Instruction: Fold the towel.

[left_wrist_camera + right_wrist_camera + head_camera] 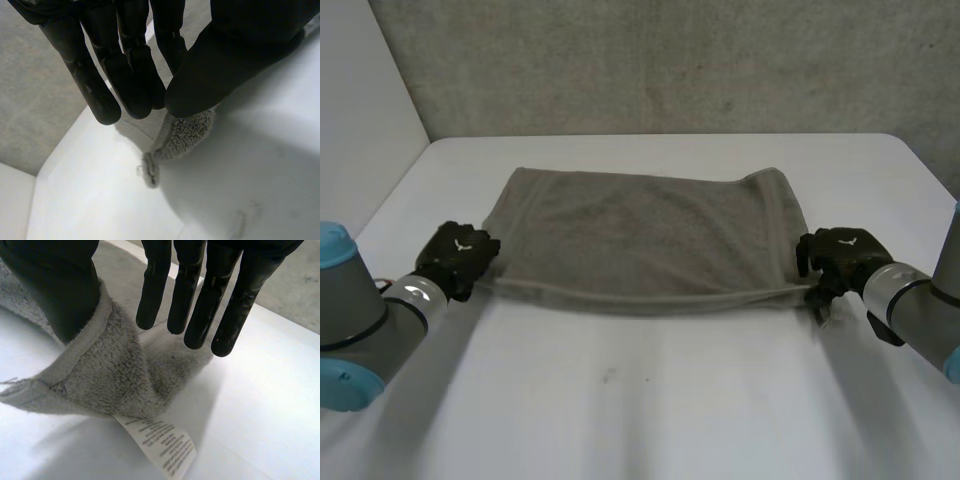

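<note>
1. When I look down from the head view, the grey towel [640, 240] lies spread flat across the middle of the white table [650, 410]. My left hand [460, 258] sits at about 8 o'clock of it, on the near left corner. My right hand [838, 258] sits at about 4 o'clock, on the near right corner. The near edge runs in a shallow curve between the two hands. A grey wall [670, 60] stands at 12 o'clock behind the table, and a pale panel [360, 100] stands at 10 o'clock.
2. From my left wrist view, my thumb [225, 60] closes toward my straight fingers [125, 75]. The towel corner is pinched at their tips, and its frayed end trails onto the table just beyond them.
3. From my right wrist view, my thumb [55, 285] presses into the hemmed edge, which is raised off the table and drapes round it. My fingers [192, 295] are straight and held apart from the thumb, over the cloth. A white printed label [160, 442] hangs from the corner beneath my hand, which the head view does not make clear.
</note>
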Action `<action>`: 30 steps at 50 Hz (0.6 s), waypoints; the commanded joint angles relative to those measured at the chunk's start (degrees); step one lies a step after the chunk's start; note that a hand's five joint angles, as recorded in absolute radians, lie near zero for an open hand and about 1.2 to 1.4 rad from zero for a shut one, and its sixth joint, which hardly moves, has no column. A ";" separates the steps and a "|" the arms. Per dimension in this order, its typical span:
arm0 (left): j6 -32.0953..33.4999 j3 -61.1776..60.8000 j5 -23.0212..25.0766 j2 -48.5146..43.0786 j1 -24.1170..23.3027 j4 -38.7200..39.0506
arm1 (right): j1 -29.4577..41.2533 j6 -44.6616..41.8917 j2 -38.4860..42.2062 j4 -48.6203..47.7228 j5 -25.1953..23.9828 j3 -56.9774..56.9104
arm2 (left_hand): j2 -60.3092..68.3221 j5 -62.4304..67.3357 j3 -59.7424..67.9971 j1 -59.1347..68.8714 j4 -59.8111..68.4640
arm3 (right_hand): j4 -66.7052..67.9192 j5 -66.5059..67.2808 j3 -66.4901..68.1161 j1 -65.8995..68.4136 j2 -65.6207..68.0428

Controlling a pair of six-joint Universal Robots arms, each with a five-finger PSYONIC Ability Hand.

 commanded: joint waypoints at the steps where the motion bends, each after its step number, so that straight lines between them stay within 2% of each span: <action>1: -1.32 -0.78 -0.16 2.03 1.23 -0.03 | -1.19 0.15 -0.22 2.51 0.33 -0.83 | 10.29 10.96 10.36 12.92 10.38 | 4.96 4.62 4.88 9.68 4.16; 3: -2.29 -0.95 -0.08 2.29 1.15 -0.12 | -1.19 0.06 -0.13 3.66 0.24 -1.27 | 10.29 10.96 10.36 12.92 10.38 | 7.32 6.98 7.24 12.05 6.52; 5: -4.57 -1.74 0.10 3.00 1.06 -0.64 | -1.19 -0.55 -0.04 6.03 -0.11 -1.80 | 10.29 10.96 10.36 12.92 10.38 | 35.87 35.53 35.79 40.59 35.07; 11: -5.81 -2.89 0.19 5.64 0.27 -1.53 | -1.10 -6.17 -0.57 9.20 -0.11 -2.41 | 10.29 10.96 10.36 12.92 10.38 | 36.03 35.69 35.94 40.75 35.22; 13: -5.64 -4.46 0.19 9.66 0.18 -4.50 | -1.10 -13.61 -2.84 12.78 -0.81 -1.54 | 10.29 10.96 10.36 12.92 10.38 | 36.03 35.69 35.94 40.75 35.22; 14: -5.64 -4.47 0.19 9.68 0.18 -4.52 | -1.10 -13.65 -2.86 12.80 -0.82 -1.53 | 10.29 10.96 10.36 12.92 10.38 | 36.03 35.69 35.94 40.75 35.22; 16: -5.64 -5.43 0.10 15.01 0.70 -9.41 | -1.18 -20.56 -6.70 17.26 -1.08 0.04 | 10.29 10.96 10.36 12.92 10.38 | 36.03 35.69 35.94 40.75 35.22; 19: -5.11 -6.14 -0.08 17.94 1.06 -12.51 | -1.19 -23.58 -9.01 19.66 -1.52 1.37 | 10.29 10.96 10.36 12.92 10.38 | 36.03 35.69 35.94 40.75 35.22; 21: -4.85 -6.93 -0.16 24.33 2.54 -20.12 | -1.27 -31.62 -14.60 24.82 -2.39 3.90 | 10.29 10.96 10.36 12.92 10.38 | 36.03 35.69 35.94 40.75 35.22; 22: -4.85 -6.93 -0.16 24.36 2.55 -20.16 | -1.27 -31.66 -14.63 24.85 -2.40 3.91 | 10.29 10.96 10.36 12.92 10.38 | 36.03 35.69 35.94 40.75 35.22; 23: -4.85 -7.02 -0.08 27.84 4.12 -24.86 | -1.62 -36.10 -17.24 27.72 -2.83 5.13 | 10.29 10.96 10.36 12.92 10.38 | 36.03 35.69 35.94 40.75 35.22; 24: -4.85 -7.02 -0.08 27.87 4.13 -24.91 | -2.41 -40.58 -19.62 30.97 -3.53 6.36 | 10.29 10.96 10.36 12.92 10.38 | 36.03 35.69 35.94 40.75 35.22; 25: -4.76 -7.02 0.36 31.27 5.79 -29.69 | -2.42 -40.63 -19.64 31.00 -3.54 6.38 | 10.29 10.96 10.36 12.92 10.38 | 36.03 35.69 35.94 40.75 35.22; 26: -4.15 -7.11 0.89 35.39 7.54 -34.87 | -3.63 -45.15 -21.73 34.57 -4.15 7.42 | 10.29 10.96 10.36 12.92 10.38 | 36.03 35.69 35.94 40.75 35.22; 27: -4.14 -7.11 0.89 35.43 7.56 -34.93 | -5.04 -49.64 -23.67 38.34 -4.77 8.13 | 10.29 10.96 10.36 12.92 10.38 | 36.03 35.69 35.94 40.75 35.22; 28: -3.01 -7.20 2.11 39.26 8.52 -39.54 | -5.05 -49.68 -23.69 38.38 -4.77 8.13 | 10.29 10.96 10.36 12.92 10.38 | 36.03 35.69 35.94 40.75 35.22; 30: -2.22 -7.37 3.86 41.21 8.79 -41.59 | -7.85 -55.72 -26.22 45.11 -6.96 7.79 | 10.29 10.96 10.36 12.92 10.38 | 36.03 35.69 35.94 40.75 35.22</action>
